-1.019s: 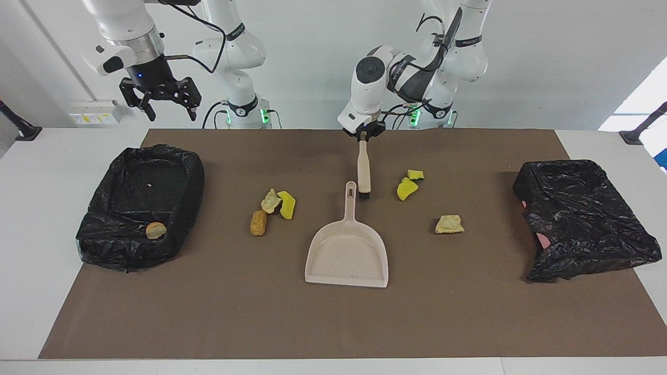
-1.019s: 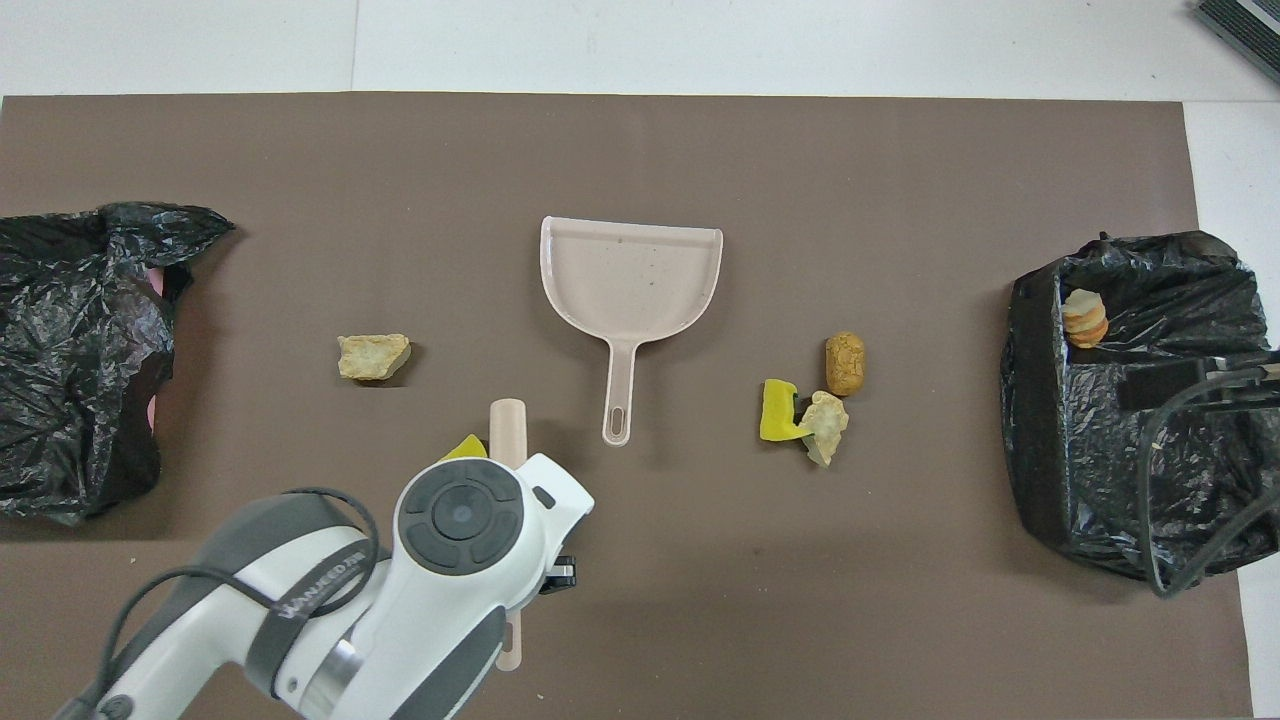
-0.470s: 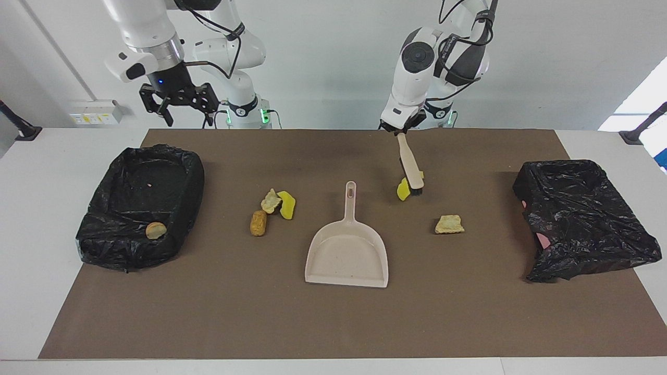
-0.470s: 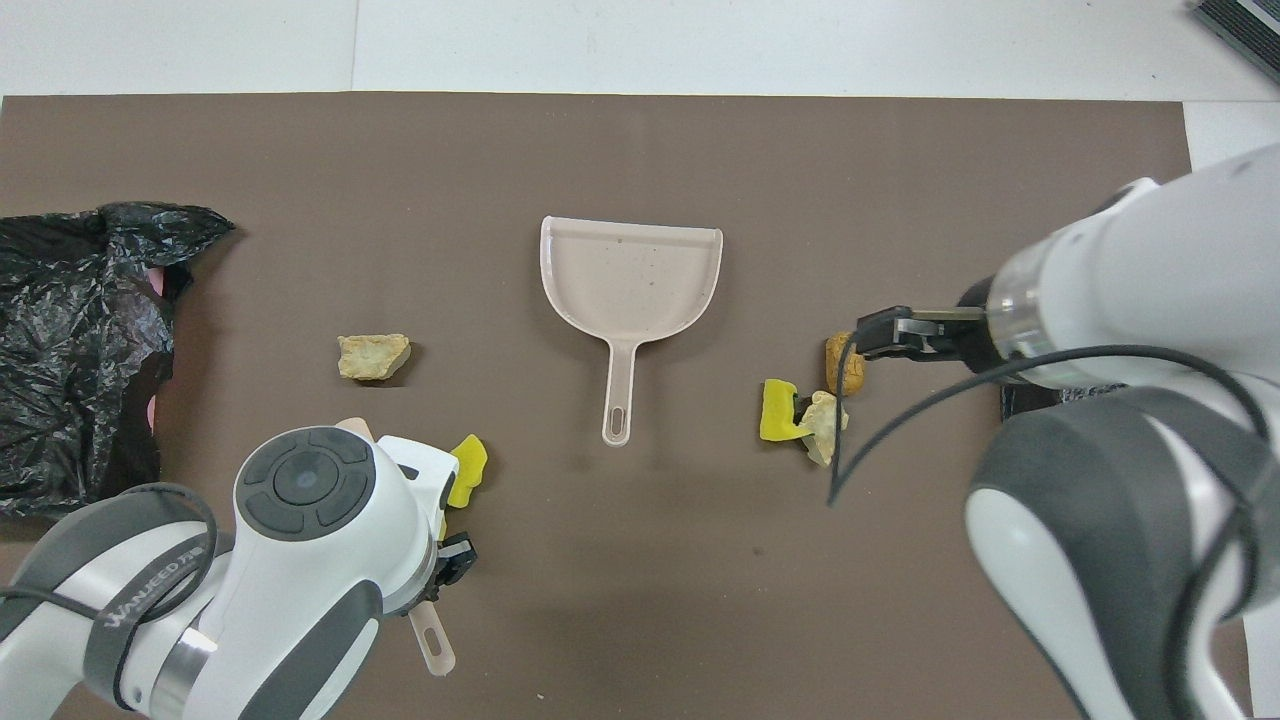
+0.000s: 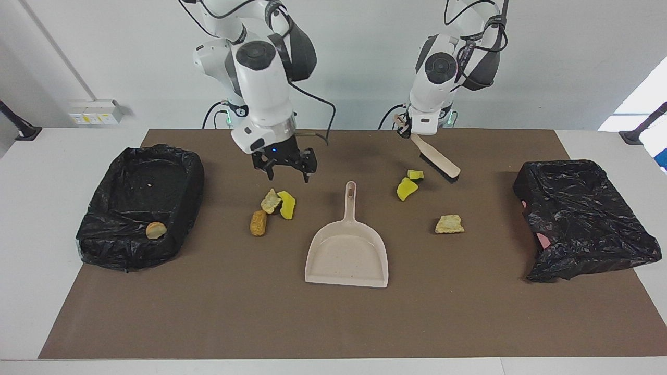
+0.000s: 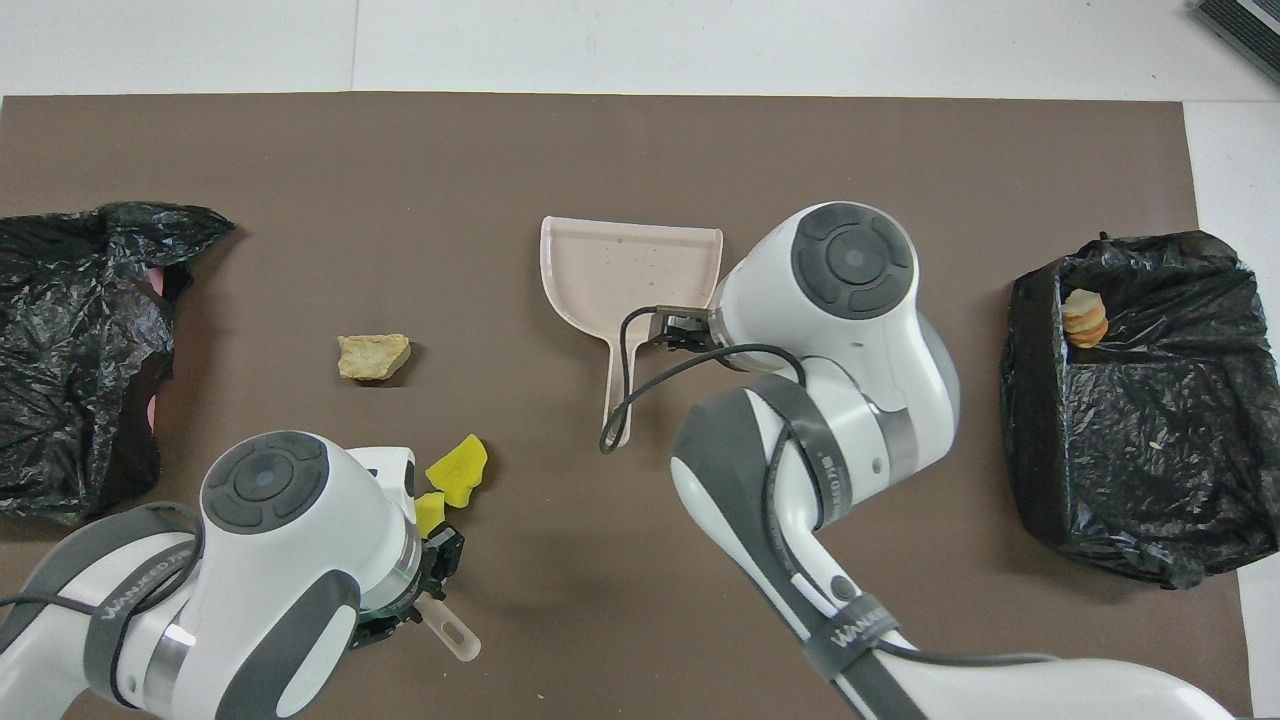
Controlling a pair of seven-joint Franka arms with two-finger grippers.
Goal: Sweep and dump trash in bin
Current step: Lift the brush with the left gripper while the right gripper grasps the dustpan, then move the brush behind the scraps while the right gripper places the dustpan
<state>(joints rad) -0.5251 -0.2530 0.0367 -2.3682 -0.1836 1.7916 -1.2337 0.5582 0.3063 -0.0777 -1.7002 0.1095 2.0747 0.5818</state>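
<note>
The bin (image 5: 138, 208) toward the right arm's end is sitting there with one lump (image 5: 156, 229) in it. The right pincer (image 5: 284, 169), fingers apart, is hanging over the edge of the dustpan, with three scraps (image 5: 271, 208) lying beside it. Toward the left arm's end, two yellow chunks (image 5: 408, 186) and a beige lump (image 5: 449, 224) are lying on the counter (image 5: 333, 323). The left pincer (image 5: 408, 130) is clamped on the brush (image 5: 436, 160), its bristles just beside the chunks.
</note>
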